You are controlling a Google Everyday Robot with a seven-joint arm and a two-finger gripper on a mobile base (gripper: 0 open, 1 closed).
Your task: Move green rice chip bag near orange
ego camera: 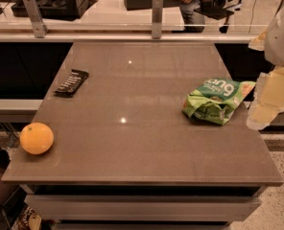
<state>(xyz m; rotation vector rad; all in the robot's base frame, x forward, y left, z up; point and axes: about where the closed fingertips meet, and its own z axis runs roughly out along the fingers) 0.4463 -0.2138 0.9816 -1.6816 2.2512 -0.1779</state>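
Observation:
The green rice chip bag (pixel 216 101) lies crumpled on the right side of the brown table (pixel 132 152), with white lettering facing up and an orange corner toward the right. The orange (pixel 36 138) sits at the table's front left corner, far from the bag. My gripper (pixel 263 107) hangs pale and cream-coloured just past the table's right edge. It is right beside the bag but well above the bag's height and not touching it.
A small flat black bar (pixel 71 82) lies at the left of the table, behind the orange. A rail with two metal posts (pixel 157 16) runs along the table's far edge. Desks and a seated person are behind it.

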